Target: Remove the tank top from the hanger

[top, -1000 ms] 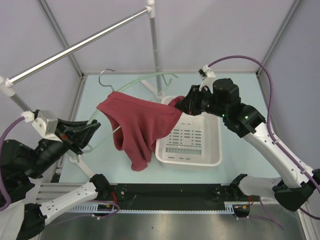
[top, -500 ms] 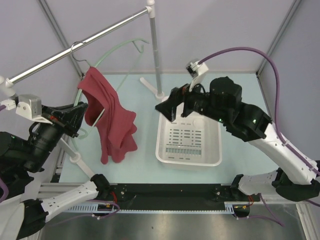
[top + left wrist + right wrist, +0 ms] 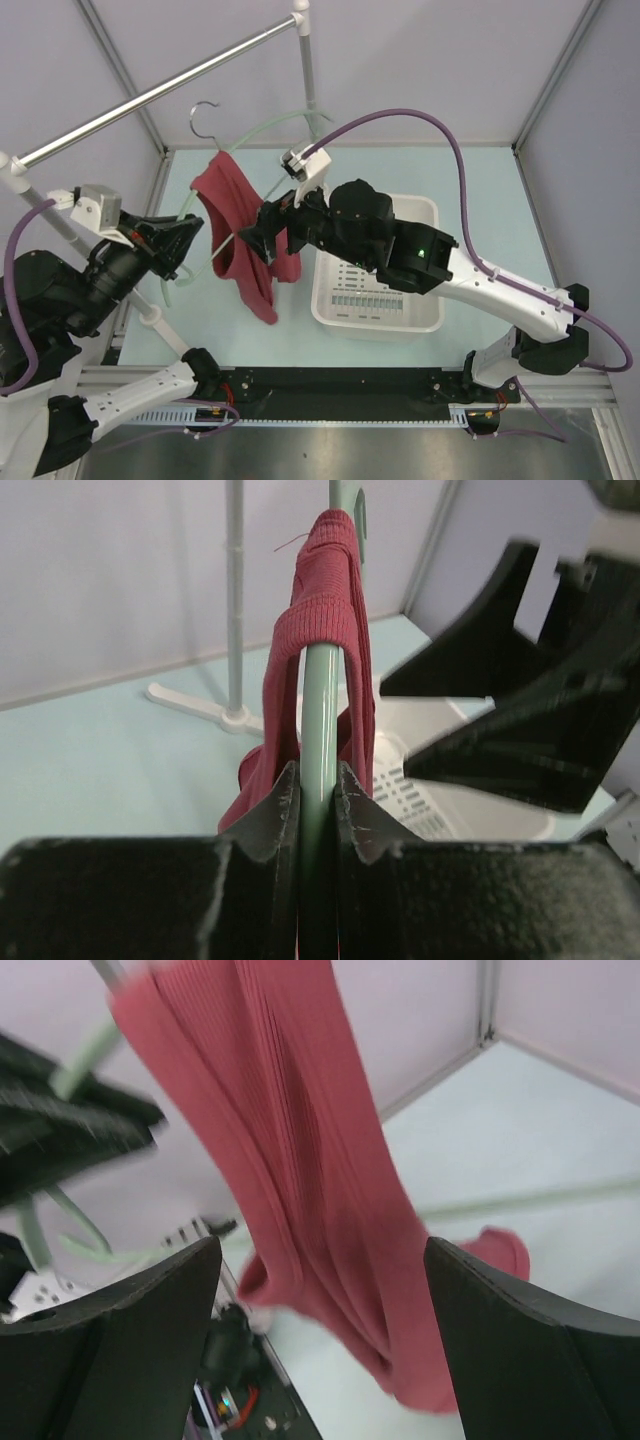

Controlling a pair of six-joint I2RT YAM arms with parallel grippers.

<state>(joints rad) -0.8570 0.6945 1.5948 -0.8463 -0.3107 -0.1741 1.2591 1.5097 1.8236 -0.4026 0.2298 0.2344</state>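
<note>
The dark red tank top [image 3: 240, 225] hangs bunched from the pale green hanger [image 3: 270, 128], left of the basket, and one strap loops over the hanger's bar [image 3: 320, 695]. My left gripper [image 3: 192, 242] is shut on that bar, which runs straight up between its jaws in the left wrist view. My right gripper [image 3: 260, 235] stands open right beside the hanging cloth. In the right wrist view the tank top [image 3: 320, 1200] falls between the wide-apart fingers [image 3: 130, 1330], touching neither.
A long silver rail [image 3: 160, 92] crosses the back left, with its upright post [image 3: 310, 80] and foot [image 3: 200, 702] behind the garment. A white plastic basket [image 3: 400, 300] sits on the pale blue table [image 3: 480, 200] under my right arm.
My right gripper let go of the tank top over the basket, opened, and swung left to the garment. The hanger and cloth swung left, up, then down again in my left gripper.
</note>
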